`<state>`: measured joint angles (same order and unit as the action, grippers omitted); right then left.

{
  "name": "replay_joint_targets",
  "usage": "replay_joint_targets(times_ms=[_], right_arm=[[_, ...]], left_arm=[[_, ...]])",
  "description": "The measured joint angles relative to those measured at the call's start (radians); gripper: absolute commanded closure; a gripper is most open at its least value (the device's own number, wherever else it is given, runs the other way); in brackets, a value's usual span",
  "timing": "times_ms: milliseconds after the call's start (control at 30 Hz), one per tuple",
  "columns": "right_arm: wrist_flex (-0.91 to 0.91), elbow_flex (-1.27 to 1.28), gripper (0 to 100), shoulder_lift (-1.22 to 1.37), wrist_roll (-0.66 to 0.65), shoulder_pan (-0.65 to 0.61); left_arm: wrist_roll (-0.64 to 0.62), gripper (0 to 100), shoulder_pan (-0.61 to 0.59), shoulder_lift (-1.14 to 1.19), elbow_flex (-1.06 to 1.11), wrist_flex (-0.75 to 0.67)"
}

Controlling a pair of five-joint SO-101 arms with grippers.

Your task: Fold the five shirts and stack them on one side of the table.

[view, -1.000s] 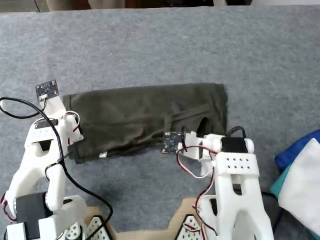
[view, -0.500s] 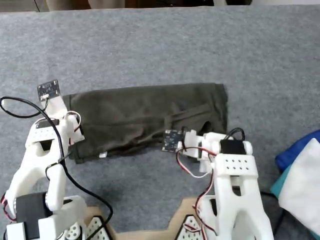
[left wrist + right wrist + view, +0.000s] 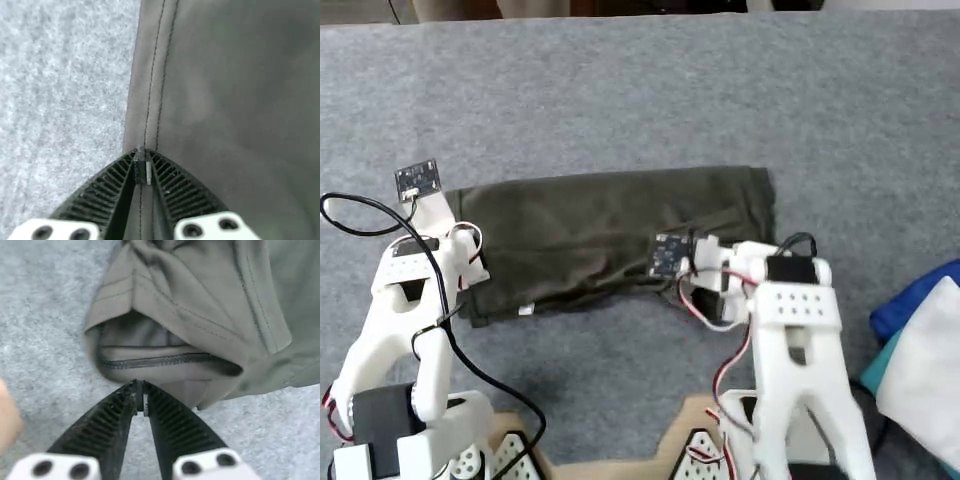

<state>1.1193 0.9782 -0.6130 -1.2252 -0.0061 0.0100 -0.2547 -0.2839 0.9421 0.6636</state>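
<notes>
The shirt (image 3: 620, 225) lies lengthwise across the surface (image 3: 620, 90); left fingers (image 3: 141, 169) pinch its end hem, right fingers (image 3: 140, 405) closed, seemingly empty, at its near edge.

Shirt (image 3: 610, 225) on table (image 3: 620, 90) — other shirts (image 3: 923, 360) at right.

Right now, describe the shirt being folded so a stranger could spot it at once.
On the grey table, look at the middle. The shirt lies flat there in a long band, dark olive, unlike the blue and white clothes at the right edge.
</notes>
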Motion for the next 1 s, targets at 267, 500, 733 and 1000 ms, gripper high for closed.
replay_joint_targets(times_ms=[267, 500, 733, 1000], right_arm=[[0.137, -0.003, 94.1, -0.058, -0.058, -0.017], [0.143, 0.175, 84.3, -0.272, -0.058, -0.078], [0.115, 0.207, 84.2, -0.279, -0.058, -0.087], [-0.025, 0.259, 93.0, -0.175, -0.058, -0.087]], left_arm=[[0.0, 98, 0.0, 0.0, 0.0, 0.0], [0.002, 98, 0.0, 0.0, 0.0, 0.0], [0.006, 98, 0.0, 0.0, 0.0, 0.0], [0.006, 98, 0.0, 0.0, 0.0, 0.0]])
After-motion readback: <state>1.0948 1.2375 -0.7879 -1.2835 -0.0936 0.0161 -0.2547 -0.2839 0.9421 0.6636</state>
